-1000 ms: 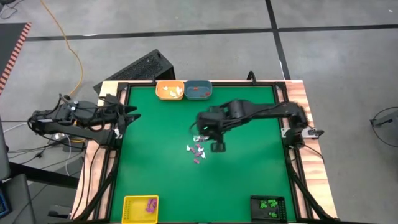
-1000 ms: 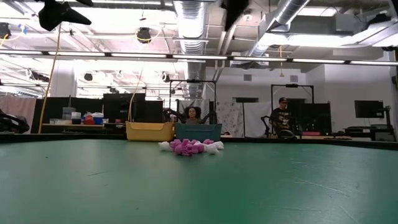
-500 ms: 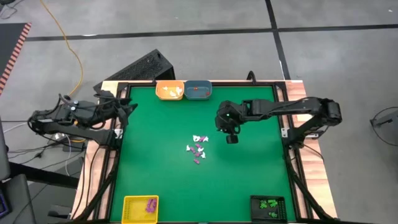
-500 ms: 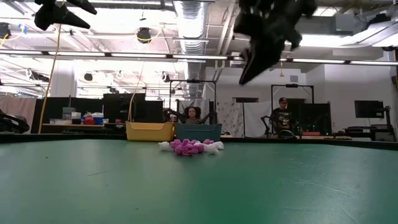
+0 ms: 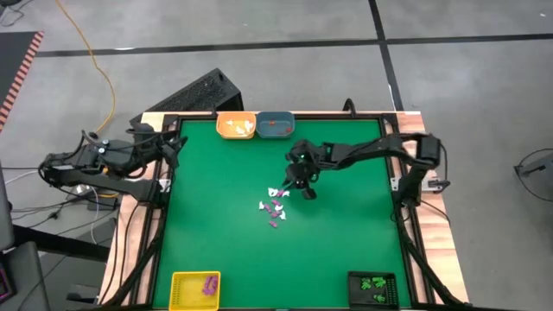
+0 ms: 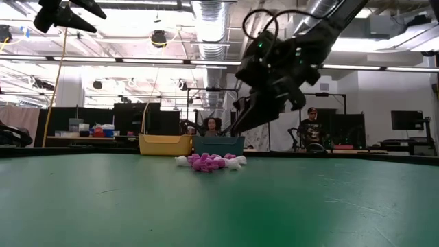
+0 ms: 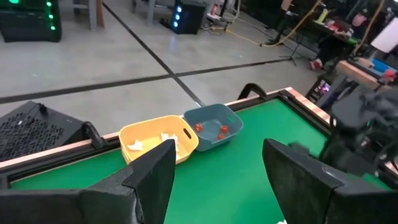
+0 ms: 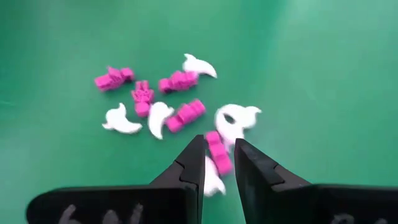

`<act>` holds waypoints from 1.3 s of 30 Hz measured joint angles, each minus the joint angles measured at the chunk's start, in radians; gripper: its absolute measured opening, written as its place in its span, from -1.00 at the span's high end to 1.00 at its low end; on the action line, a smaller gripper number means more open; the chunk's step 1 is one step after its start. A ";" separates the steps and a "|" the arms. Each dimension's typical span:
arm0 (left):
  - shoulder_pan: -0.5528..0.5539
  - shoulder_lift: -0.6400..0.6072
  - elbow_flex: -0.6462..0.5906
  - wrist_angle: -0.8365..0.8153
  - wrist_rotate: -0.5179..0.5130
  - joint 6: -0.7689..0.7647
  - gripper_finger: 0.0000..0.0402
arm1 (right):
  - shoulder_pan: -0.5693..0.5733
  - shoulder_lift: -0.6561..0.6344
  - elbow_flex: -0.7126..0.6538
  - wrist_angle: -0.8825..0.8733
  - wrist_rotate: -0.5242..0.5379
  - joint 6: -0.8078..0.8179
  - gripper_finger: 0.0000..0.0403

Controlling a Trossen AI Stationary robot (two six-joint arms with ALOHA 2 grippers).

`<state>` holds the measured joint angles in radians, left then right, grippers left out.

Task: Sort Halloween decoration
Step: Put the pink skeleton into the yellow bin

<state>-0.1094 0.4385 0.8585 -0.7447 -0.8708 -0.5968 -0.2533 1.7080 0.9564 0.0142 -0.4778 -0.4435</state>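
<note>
A: Starting out left of the pile, the left gripper [image 5: 179, 143] is parked over the table's left edge, well away from the loose trinkets [image 5: 275, 206], fingers [image 7: 152, 177] spread apart and nothing between them. It looks like a waiting arm.

B: And the pile itself sits mid-table on the green mat [image 5: 346, 250]. Pink-purple pieces and white ghost shapes mixed together, a loose cluster, some touching, some just apart.

A: Beyond the pile from the arms' side, the orange tray [image 5: 236, 125] and blue tray [image 5: 276, 125] sit side by side at the table's far edge. White bits in the orange one, a few red bits in the blue.

B: On the near side, a yellow tray [image 5: 195, 289] with purple pieces off to the pile's left, and a black tray [image 5: 373, 288] holding green ones to its right.

A: Now the right gripper [image 5: 306, 188], hovering just right of the pile and above it. Its fingers [image 8: 186, 171] are narrowed to a slim gap, empty, aimed at a purple piece [image 8: 218, 152] lying beside a white ghost [image 8: 236, 119].

B: So I'd call this the approach for the next pick. Next it needs to come down straddling that one purple piece, without catching the ghost, then pinch.

A: Tight quarters, that. Then likely the yellow tray.
</note>
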 joint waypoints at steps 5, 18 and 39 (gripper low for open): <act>0.000 0.000 0.000 0.000 -0.016 -0.010 -0.15 | 0.011 0.072 0.023 0.028 -0.029 -0.044 0.59; 0.000 0.000 0.000 -0.007 -0.053 -0.034 -0.15 | 0.031 0.146 0.036 0.051 -0.002 -0.168 0.59; 0.000 0.000 0.000 -0.010 -0.050 -0.014 -0.15 | 0.035 0.144 0.147 -0.100 0.041 -0.105 0.49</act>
<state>-0.1093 0.4389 0.8585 -0.7551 -0.9207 -0.6107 -0.2184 1.8523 1.1034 -0.0856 -0.4366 -0.5484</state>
